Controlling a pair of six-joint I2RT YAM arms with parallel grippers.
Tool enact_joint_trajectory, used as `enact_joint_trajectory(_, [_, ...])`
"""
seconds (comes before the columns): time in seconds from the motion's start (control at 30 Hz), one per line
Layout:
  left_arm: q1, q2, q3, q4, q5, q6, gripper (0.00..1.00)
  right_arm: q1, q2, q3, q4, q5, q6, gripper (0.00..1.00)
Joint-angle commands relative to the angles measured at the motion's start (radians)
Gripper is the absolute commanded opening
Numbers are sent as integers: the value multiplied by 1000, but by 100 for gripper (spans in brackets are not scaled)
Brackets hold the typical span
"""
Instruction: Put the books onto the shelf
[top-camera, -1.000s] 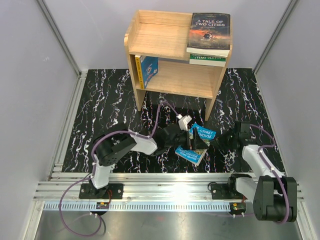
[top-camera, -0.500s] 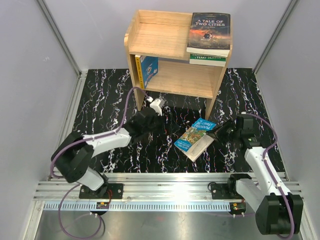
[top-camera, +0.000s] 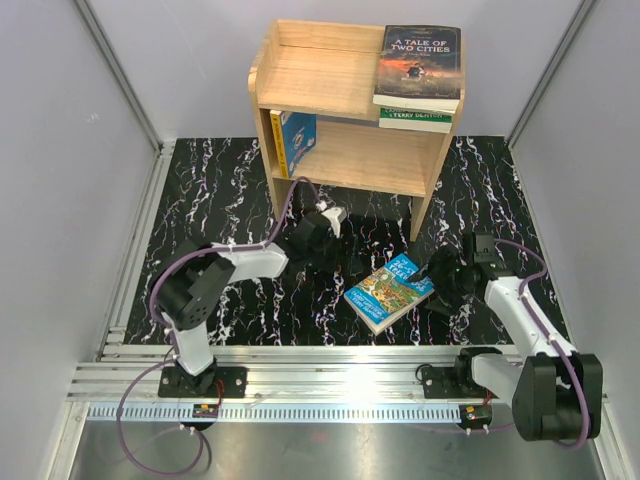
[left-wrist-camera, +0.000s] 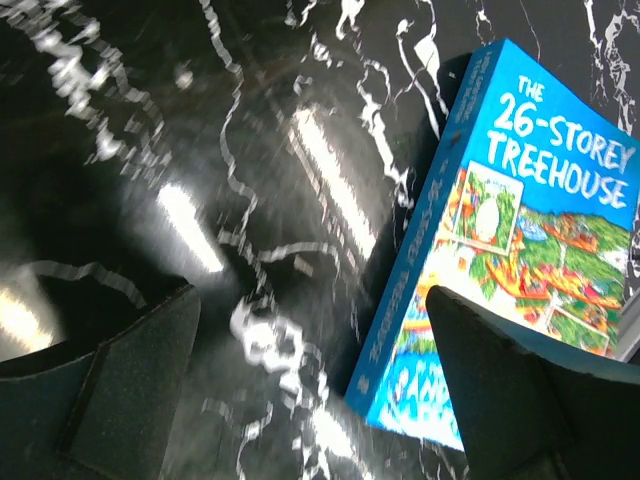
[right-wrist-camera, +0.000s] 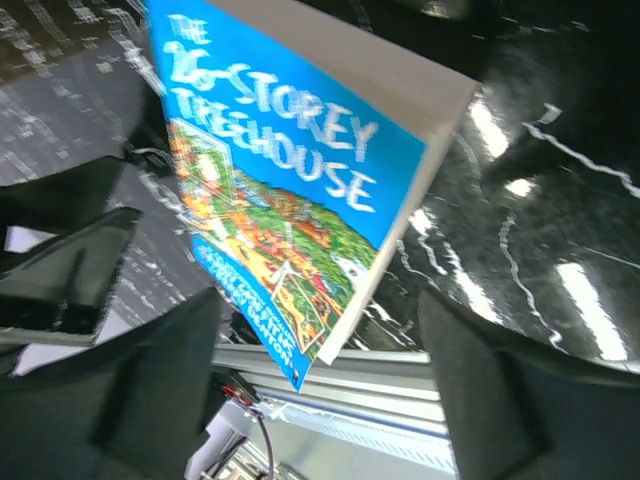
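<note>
The blue book (top-camera: 388, 292) is lying flat on the counter (top-camera: 220, 200); the left claw (left-wrist-camera: 310, 300) and right claw (right-wrist-camera: 320, 300) are both gaping apart, flanking it.

You are looking at a light, matt, smooth wooden shelf (top-camera: 330, 75) and a glossy black marble-patterned tabletop (top-camera: 220, 200) that is throwing back the lamps. The "26-Storey Treehouse" book (right-wrist-camera: 290, 190) is showing a shiny coated paper cover and a matt off-white page edge. The pads (left-wrist-camera: 130, 400) of the left gripper (left-wrist-camera: 312, 292) are looking matt, dark and finely grained, and the aluminium rails (top-camera: 330, 375) are gleaming softly.
</note>
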Motion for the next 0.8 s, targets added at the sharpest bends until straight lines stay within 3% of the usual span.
enact_joint_trajectory(0.0, [-1, 46, 88, 7, 72, 29, 99, 6, 49, 54, -53, 45, -40, 91])
enact_joint_trajectory(0.2, [-3, 141, 193, -45, 165, 52, 99, 7, 107, 2, -44, 58, -21, 98])
enact_joint_trajectory(0.3, [-3, 178, 222, -33, 239, 22, 99, 21, 123, -53, 45, 32, 21, 100])
enact_joint_trajectory(0.43, [-6, 191, 181, 55, 316, -66, 99, 87, 178, -84, 153, 36, 88, 100])
enact_joint_trajectory(0.77, [-110, 168, 147, 59, 382, -118, 99, 193, 350, -119, 341, 67, 164, 100])
